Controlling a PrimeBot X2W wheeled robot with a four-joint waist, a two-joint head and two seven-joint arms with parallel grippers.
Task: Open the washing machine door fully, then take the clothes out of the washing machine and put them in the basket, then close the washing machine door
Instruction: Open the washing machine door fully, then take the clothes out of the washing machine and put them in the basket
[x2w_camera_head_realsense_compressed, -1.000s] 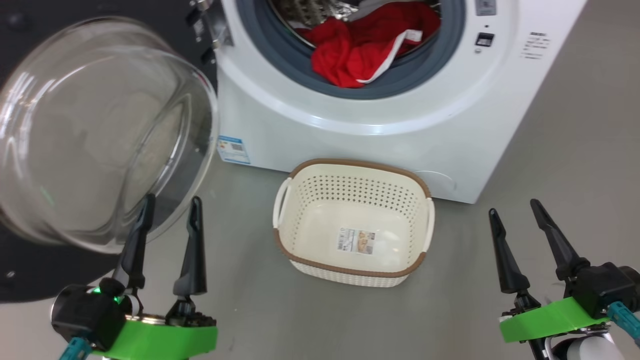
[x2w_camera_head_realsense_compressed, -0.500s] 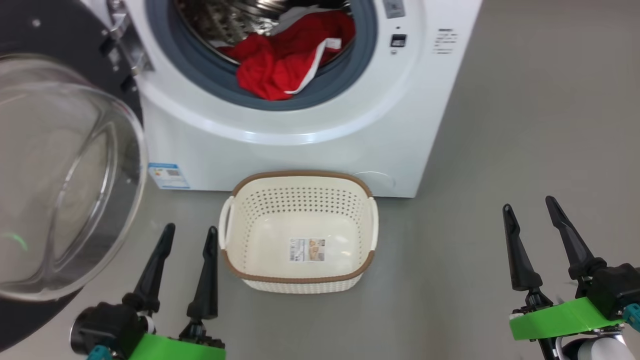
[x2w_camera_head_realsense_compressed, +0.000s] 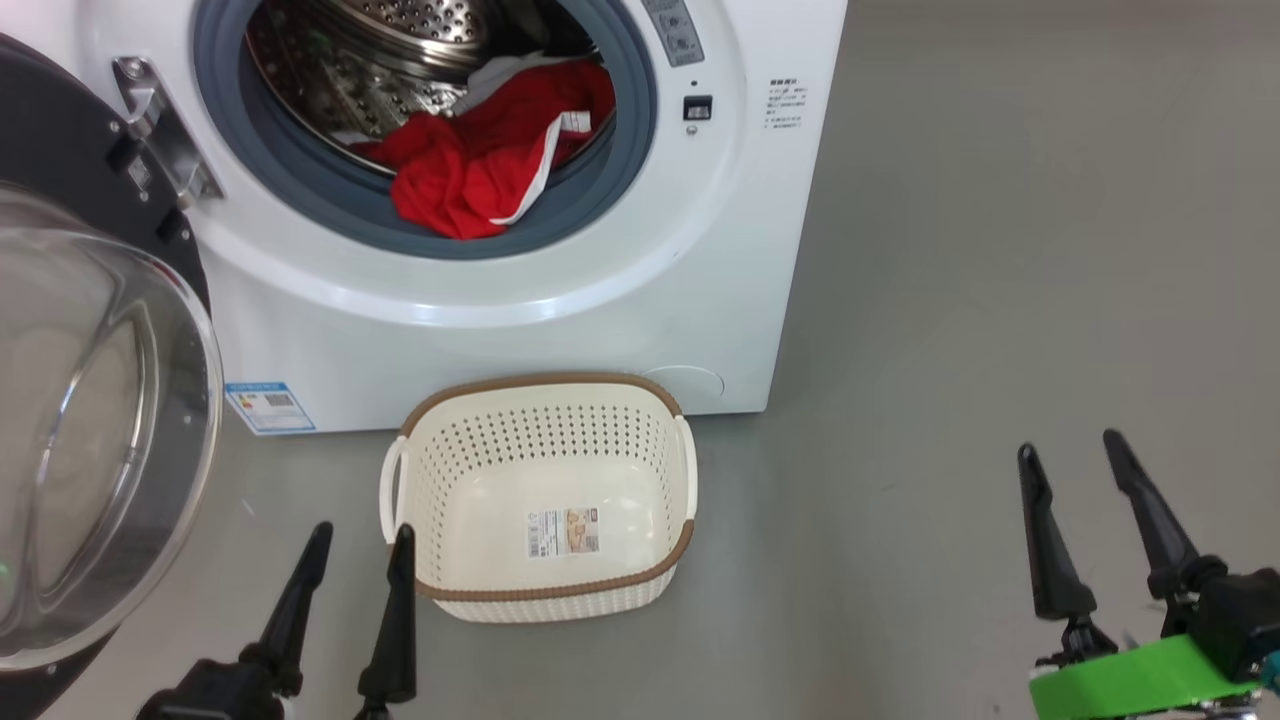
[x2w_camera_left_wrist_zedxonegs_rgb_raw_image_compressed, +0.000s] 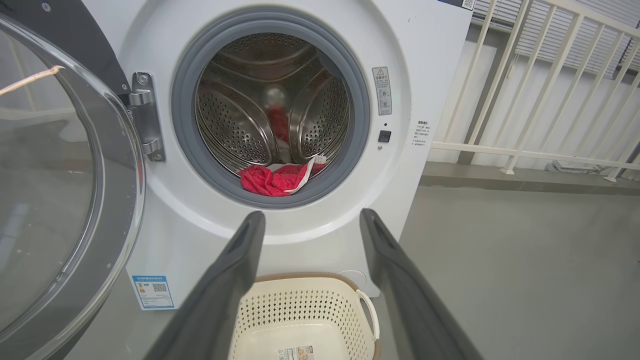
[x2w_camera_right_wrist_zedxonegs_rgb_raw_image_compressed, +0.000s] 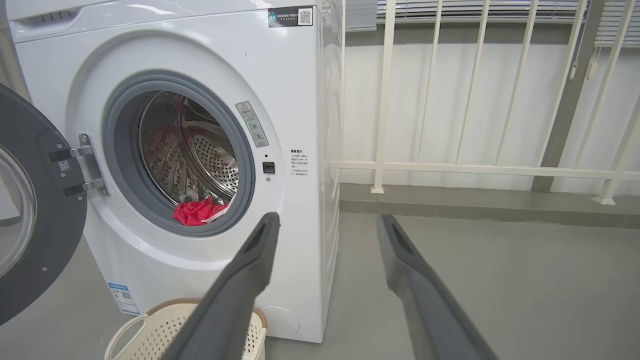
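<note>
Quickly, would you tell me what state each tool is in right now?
Left tool: open, holding nothing.
Right tool: open, holding nothing.

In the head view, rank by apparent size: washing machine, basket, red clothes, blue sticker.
1. washing machine
2. basket
3. clothes
4. blue sticker
The basket lies nearer the camera than the clothes, which flatters it.
</note>
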